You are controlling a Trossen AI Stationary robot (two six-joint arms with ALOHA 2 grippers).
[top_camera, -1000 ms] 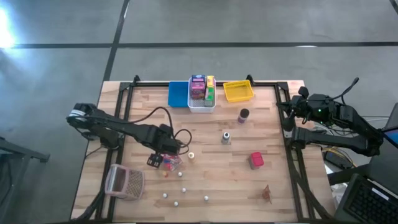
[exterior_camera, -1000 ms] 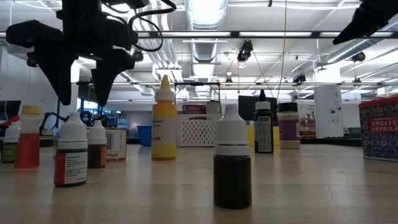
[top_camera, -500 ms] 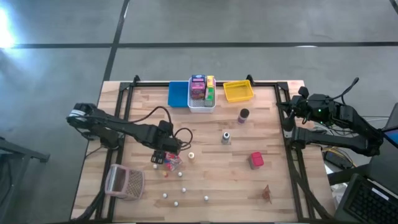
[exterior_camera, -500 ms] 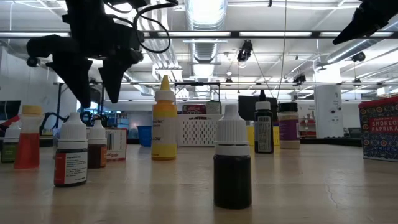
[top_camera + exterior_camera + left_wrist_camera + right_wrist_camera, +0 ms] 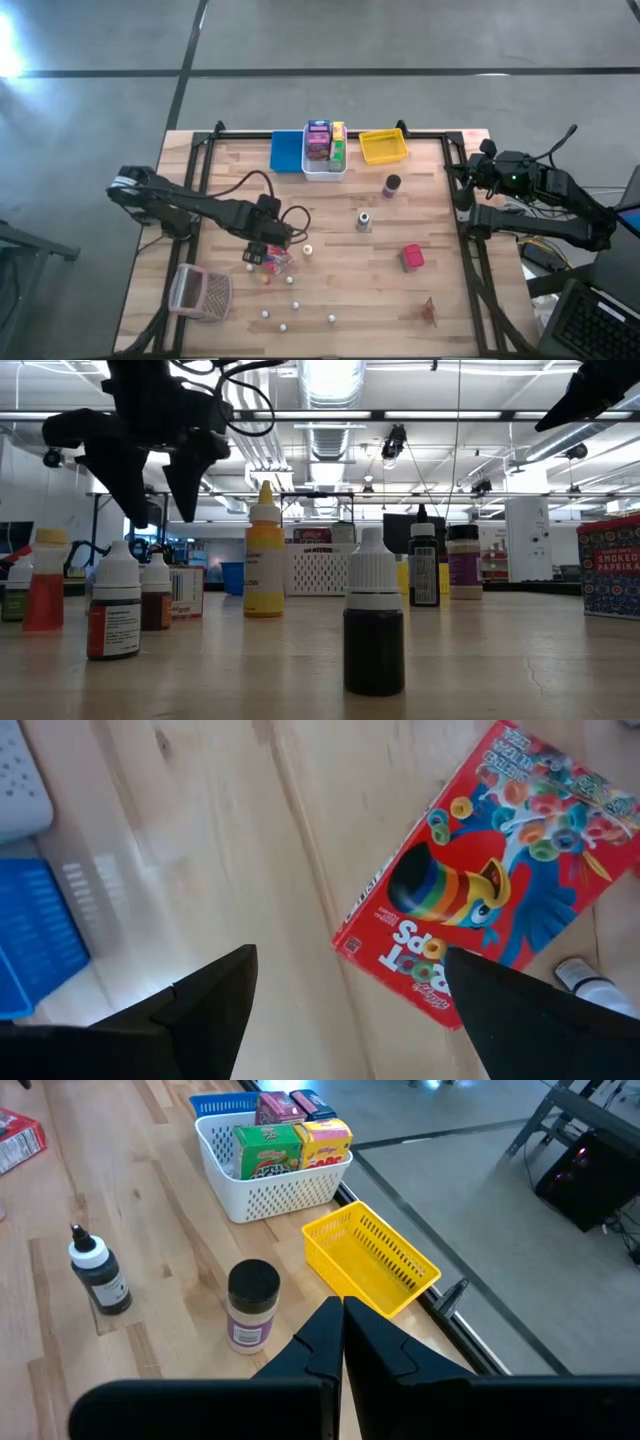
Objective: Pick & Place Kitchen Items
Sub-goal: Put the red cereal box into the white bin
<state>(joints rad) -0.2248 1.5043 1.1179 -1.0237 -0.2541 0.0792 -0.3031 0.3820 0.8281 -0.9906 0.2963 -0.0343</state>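
The left gripper [image 5: 258, 255] is hovering over the left-centre of the counter [image 5: 350, 290] with its fingers [image 5: 200, 1000] spread wide and holding nothing. Directly below it, a red cereal box [image 5: 490, 915] is lying flat on the wood, printed with a toucan and coloured rings; in the high view the box [image 5: 275, 260] is sitting just beside the gripper. Small white-capped bottles [image 5: 283, 325] are standing scattered near the front edge. A pink box [image 5: 411, 257] is resting right of centre, well apart. A black-capped jar [image 5: 250, 1305] and a dark dropper bottle [image 5: 98, 1272] are standing near the white bin [image 5: 270, 1185], which is holding green, yellow and pink boxes. The right gripper [image 5: 340, 1325] is waiting at the counter's right edge, fingers pressed fully together, empty.
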